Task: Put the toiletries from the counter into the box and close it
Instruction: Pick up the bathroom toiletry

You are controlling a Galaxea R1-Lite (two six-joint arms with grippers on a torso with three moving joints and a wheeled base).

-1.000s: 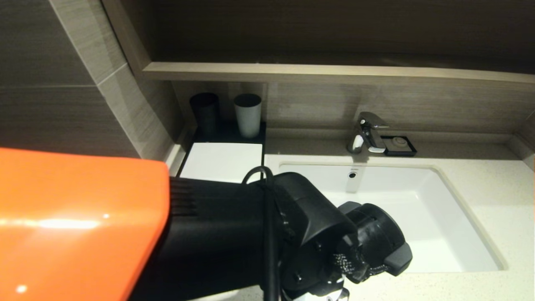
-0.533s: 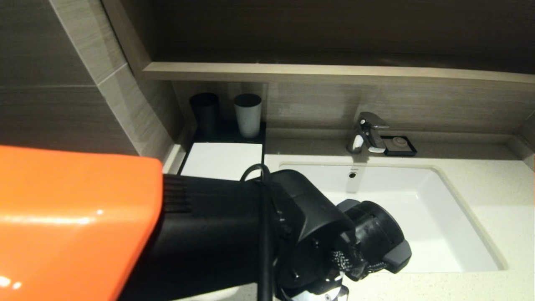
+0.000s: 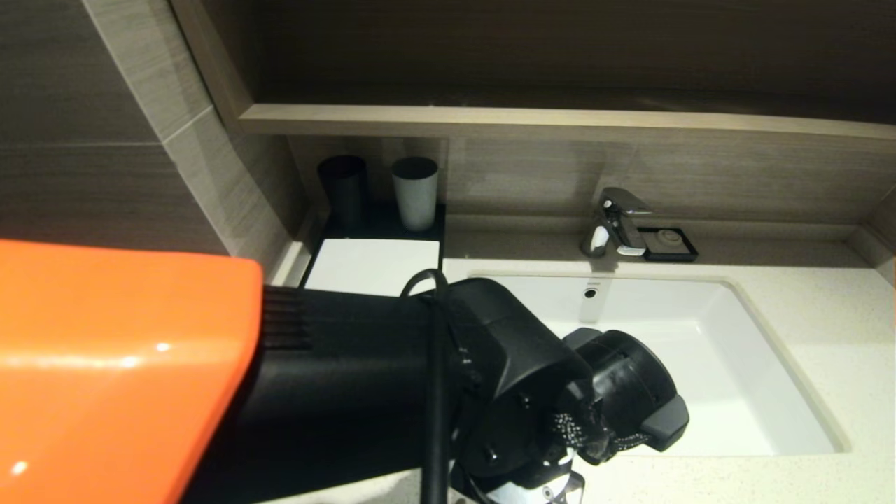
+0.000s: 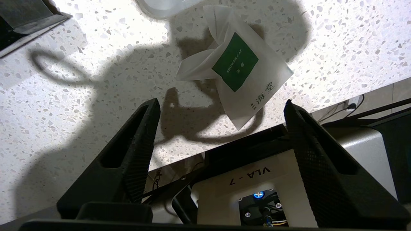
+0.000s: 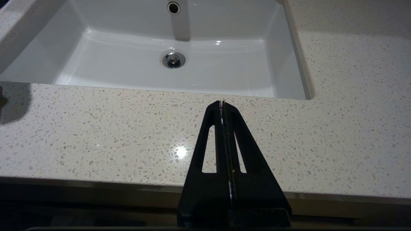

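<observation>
- Toiletries, head view: none show; the left arm [image 3: 336, 392] fills the foreground and hides the near counter [image 3: 826, 336]. The box [image 3: 374, 266] sits at the back left beside the basin [image 3: 700, 378], white top panel visible, its front hidden by the arm.
- Left wrist view: the left gripper [image 4: 221, 106] hangs over the counter's front edge, its pincer spread wide with nothing between. The white sachet [image 4: 236, 69] with green label lies crumpled just beyond the tips, off-centre toward one finger. We judge the grasp goes best if we centre over the sachet, descend until the tips nearly touch stone, then pinch across its raised fold. A clear pouch edge [image 4: 163, 6] shows further on.
- Right wrist view: the right gripper [image 5: 222, 103] is parked over the front counter, fingers pressed together, empty.
</observation>
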